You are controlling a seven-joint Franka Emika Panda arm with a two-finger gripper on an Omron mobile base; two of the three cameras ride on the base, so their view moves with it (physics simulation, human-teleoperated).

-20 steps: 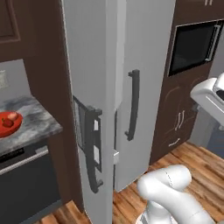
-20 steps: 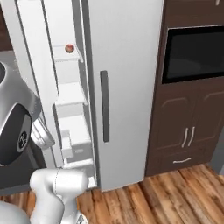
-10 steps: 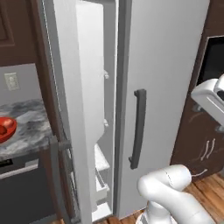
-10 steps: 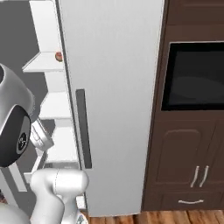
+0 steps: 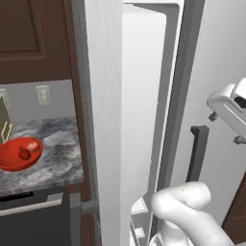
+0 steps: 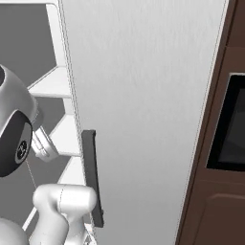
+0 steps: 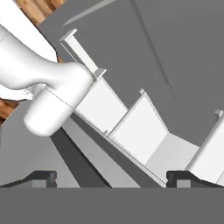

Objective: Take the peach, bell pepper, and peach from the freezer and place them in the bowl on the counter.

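I'm parked tight against the open freezer, looking past its door edge at white shelves inside. My gripper is spread wide with nothing between the tips, pointed at the shelves inside.

Over on the counter to my left sits the red bowl, and it holds a dark red bell pepper beside a paler peach, so I judge one peach remains to fetch. I can't spot that fruit on the shelves from here.

Trouble ahead? I'm very close to the door, so swinging my arm in could clip the door edge or a bin. Reaching blind could also knock the round fruit off its shelf, since it would roll easily.
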